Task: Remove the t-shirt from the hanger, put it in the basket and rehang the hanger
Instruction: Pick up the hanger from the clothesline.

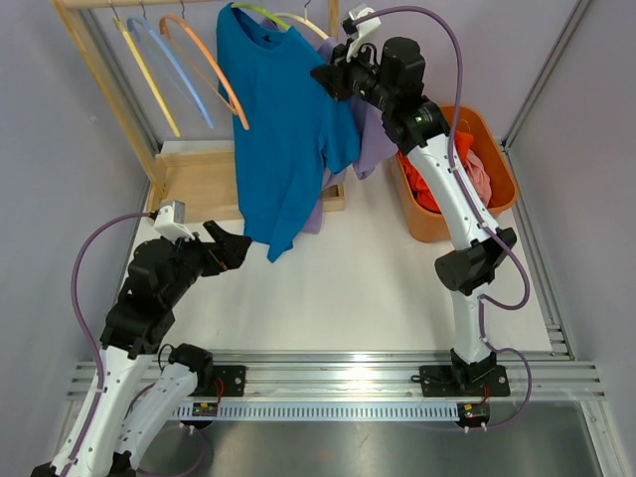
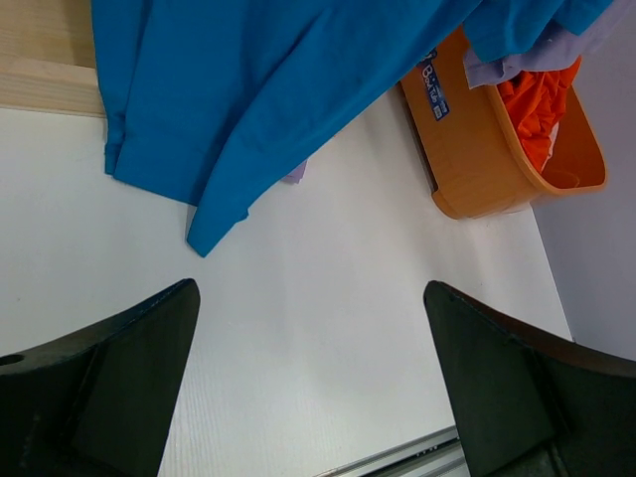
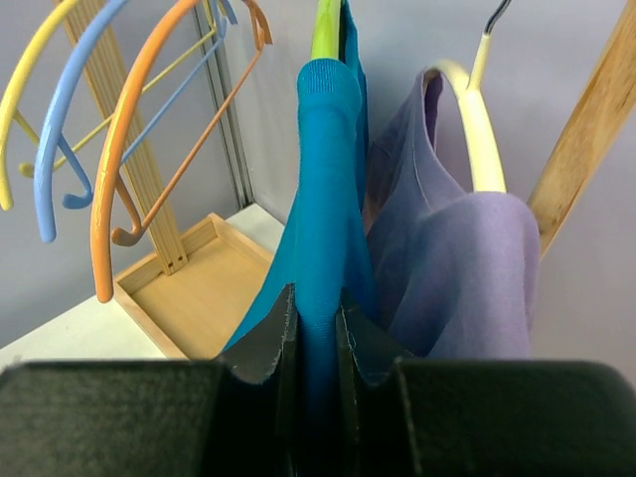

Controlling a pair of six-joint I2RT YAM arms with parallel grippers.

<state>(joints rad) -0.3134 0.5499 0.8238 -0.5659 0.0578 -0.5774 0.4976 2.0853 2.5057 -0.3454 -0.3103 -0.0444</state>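
A blue t-shirt [image 1: 283, 139] hangs on a lime-green hanger [image 1: 260, 13] on the wooden rack. My right gripper [image 1: 331, 79] is shut on the shirt's right shoulder and sleeve; in the right wrist view the blue t-shirt [image 3: 323, 189] runs up from between the closed fingers [image 3: 268, 343] to the green hanger [image 3: 326, 28]. My left gripper [image 1: 231, 248] is open and empty, well above the table just left of the shirt's hem [image 2: 214, 224]. A lilac shirt [image 3: 467, 258] hangs behind on a pale yellow hanger [image 3: 475, 119].
Empty yellow [image 1: 144, 65], blue [image 1: 184, 75] and orange [image 1: 214, 75] hangers hang on the wooden rack, whose base tray [image 1: 199, 184] sits at the back left. An orange basket [image 1: 462, 179] with red and pink clothes stands at the back right.
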